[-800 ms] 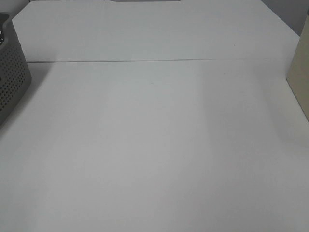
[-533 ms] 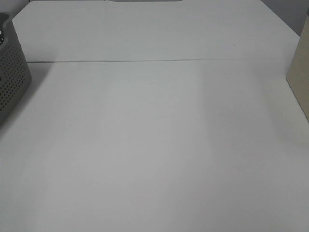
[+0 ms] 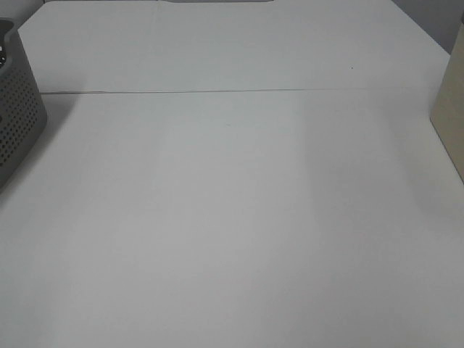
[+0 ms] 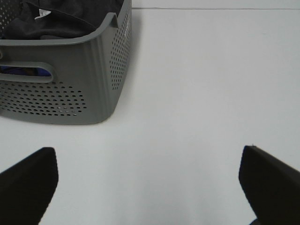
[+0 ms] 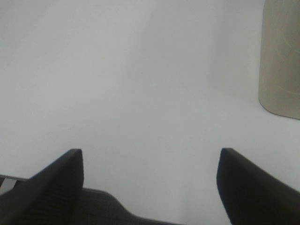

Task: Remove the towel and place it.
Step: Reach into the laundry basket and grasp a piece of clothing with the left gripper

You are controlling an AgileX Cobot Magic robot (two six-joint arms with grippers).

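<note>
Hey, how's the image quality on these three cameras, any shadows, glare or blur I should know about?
Exterior high view: soft, even light, slightly hazy, no glare; the gray basket throws a faint shadow onto the white table. Left wrist view: sharpest, with the basket holes crisp, but the left gripper is dark and blurred. Right wrist view: pale and washed out, with the right gripper out of focus and the beige container soft-edged.
</note>
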